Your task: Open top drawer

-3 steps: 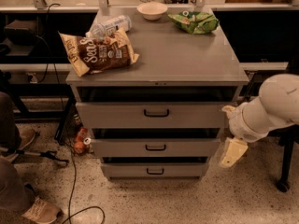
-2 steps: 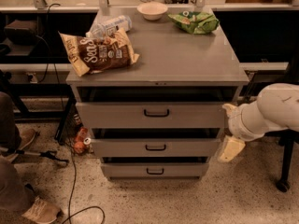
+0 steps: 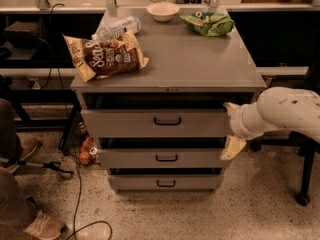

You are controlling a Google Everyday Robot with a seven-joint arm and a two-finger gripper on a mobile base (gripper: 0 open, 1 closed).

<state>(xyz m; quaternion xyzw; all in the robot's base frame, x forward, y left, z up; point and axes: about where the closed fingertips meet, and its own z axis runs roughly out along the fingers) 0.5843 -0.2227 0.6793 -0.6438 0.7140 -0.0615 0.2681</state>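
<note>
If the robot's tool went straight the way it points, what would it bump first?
Probably the top drawer's right end; the tool sits beside it, pointing left, though depth is unclear.

**GRIPPER AT R END OF TOP DRAWER**

Gripper (image 3: pixel 231 126) sits at the R end of the top drawer (image 3: pixel 125 124) front. Its fingers (image 3: pixel 233 147) are spread apart, one by the panel's upper corner, one just below its lower edge. Contact w/ panel: cannot tell. White arm (image 3: pixel 287 111) extends R of gripper. Loop handle (image 3: pixel 167 120) is well L of gripper, approx. same ht. A dark gap runs above the panel. Middle drawer (image 3: pixel 130 159) and bottom drawer (image 3: pixel 135 183) lie below-L. On cabinet top (image 3: pixel 200 69), above gripper: green bag (image 3: pixel 207 23) straight up; bowl (image 3: pixel 163 11) and bottle (image 3: pixel 116 28) up-L; chip bag (image 3: pixel 105 56) far L.
</note>
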